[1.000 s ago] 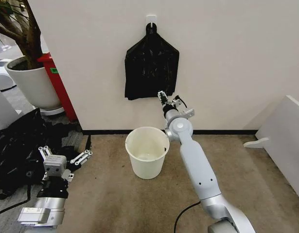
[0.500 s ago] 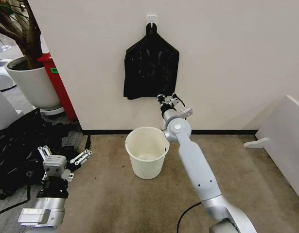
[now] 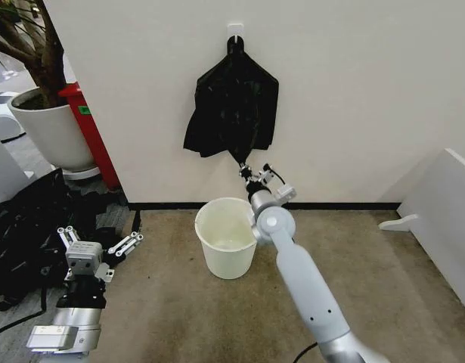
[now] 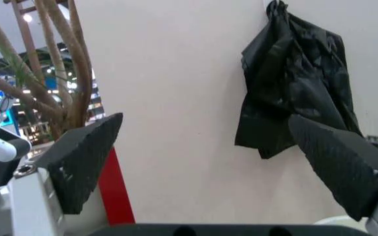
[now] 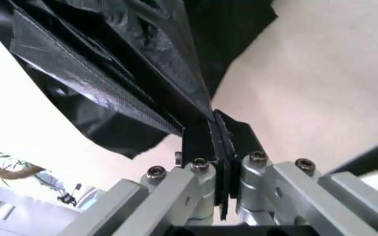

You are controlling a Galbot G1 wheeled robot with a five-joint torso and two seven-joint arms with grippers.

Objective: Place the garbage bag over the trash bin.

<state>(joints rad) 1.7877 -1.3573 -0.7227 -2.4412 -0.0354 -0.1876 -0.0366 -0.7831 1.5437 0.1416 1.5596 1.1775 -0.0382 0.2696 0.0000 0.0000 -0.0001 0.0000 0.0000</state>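
A black bundle of bags (image 3: 236, 91) hangs from a hook (image 3: 234, 29) on the wall. My right gripper (image 3: 244, 168) is shut on the lower edge of one thin glossy garbage bag (image 3: 237, 151) from that bundle, stretching it down into a point. In the right wrist view the plastic of the garbage bag (image 5: 130, 73) is pinched between the closed fingers (image 5: 199, 142). The cream-white trash bin (image 3: 228, 236) stands on the floor just below and to the left of that gripper. My left gripper (image 3: 97, 243) waits low on the left, open, with its pads (image 4: 84, 162) wide apart.
A big black plastic heap (image 3: 28, 227) lies on the floor at the left. Behind it stand a white plant pot (image 3: 51, 132) with a tree and a red object (image 3: 92, 140). A white panel (image 3: 444, 219) stands at the right. Bare carpet surrounds the bin.
My right gripper has moved left and down, and has shut on the bag; the bundle's lower edge is now drawn down into a point. The left arm is still.
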